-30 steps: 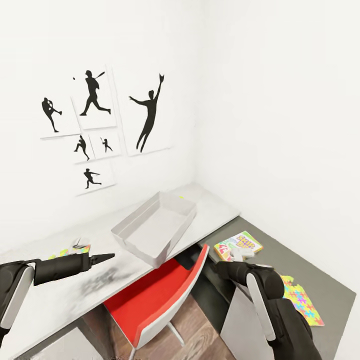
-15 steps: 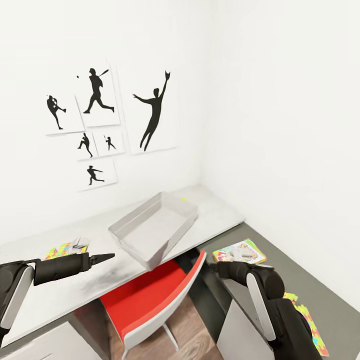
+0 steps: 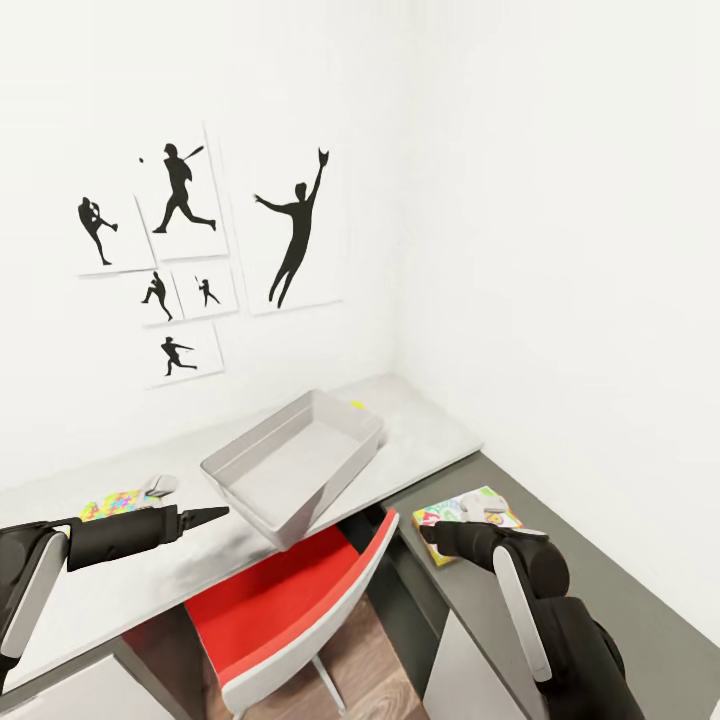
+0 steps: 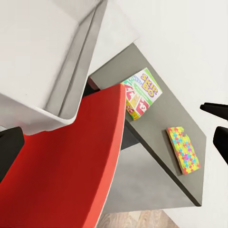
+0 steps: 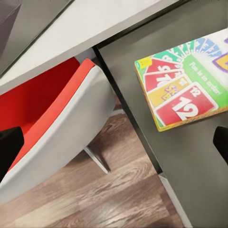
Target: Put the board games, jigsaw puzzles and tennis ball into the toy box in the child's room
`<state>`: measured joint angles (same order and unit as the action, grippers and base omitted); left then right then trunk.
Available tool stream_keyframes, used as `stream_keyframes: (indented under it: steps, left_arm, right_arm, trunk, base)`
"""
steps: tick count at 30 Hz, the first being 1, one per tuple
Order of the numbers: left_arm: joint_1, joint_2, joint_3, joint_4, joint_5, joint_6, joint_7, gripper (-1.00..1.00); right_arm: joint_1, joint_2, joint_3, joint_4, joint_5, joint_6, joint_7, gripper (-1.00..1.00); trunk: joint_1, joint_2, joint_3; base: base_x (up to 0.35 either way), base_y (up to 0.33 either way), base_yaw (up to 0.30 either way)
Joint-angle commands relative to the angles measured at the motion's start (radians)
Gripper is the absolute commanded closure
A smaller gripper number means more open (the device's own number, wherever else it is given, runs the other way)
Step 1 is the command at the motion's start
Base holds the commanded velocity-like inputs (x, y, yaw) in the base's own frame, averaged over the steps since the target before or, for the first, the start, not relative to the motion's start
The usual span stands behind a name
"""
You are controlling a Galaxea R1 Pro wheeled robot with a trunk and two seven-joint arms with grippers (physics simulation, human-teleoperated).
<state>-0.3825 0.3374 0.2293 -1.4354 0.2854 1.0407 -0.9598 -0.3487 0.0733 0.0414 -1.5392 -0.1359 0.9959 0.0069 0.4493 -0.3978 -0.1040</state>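
Observation:
The pale grey toy box (image 3: pixel 290 465) stands skewed on the table (image 3: pixel 430 430), overhanging its front edge, and nothing shows inside it. A yellow-green bit of the tennis ball (image 3: pixel 357 404) peeks past its far corner. One jigsaw puzzle (image 3: pixel 115 500) lies on the table beyond my left gripper (image 3: pixel 212 515), which hovers open. A white and green board game (image 3: pixel 465 512) (image 5: pixel 183 90) rests on the dark cabinet top just past my open right gripper (image 3: pixel 428 531). Another jigsaw puzzle (image 4: pixel 184 148) lies farther along that top. The bed is out of view.
A red chair (image 3: pixel 290 610) with a white shell is tucked under the table between my arms, below the toy box. White walls close the corner, with baseball silhouette prints (image 3: pixel 180 260) on the left one. Wood floor (image 5: pixel 109 194) shows beside the cabinet.
The whole head view has shifted, so the camera moved. The cabinet and board game now sit lower and closer, and the cabinet's jigsaw has left the head view. Both arms keep their pose.

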Motion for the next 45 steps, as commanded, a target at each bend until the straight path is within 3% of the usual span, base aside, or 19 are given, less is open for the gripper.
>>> stream_keyframes:
  steps: [1, 45]
  left_arm:
    - [-0.001, 0.000, 0.001, 0.000, -0.002, 0.004, -0.005, -1.00]
    - [-0.001, 0.000, -0.001, 0.000, -0.002, 0.002, -0.005, -1.00]
  right_arm:
    - [-0.001, 0.000, 0.000, -0.001, -0.001, 0.002, 0.001, -1.00]
    - [0.000, 0.001, 0.001, -0.002, -0.010, 0.005, 0.003, -1.00]
  trunk:
    - [0.001, -0.002, -0.002]
    - [0.001, -0.002, 0.009]
  base:
    - [0.002, -0.005, 0.000]
    - [0.051, 0.009, 0.048]
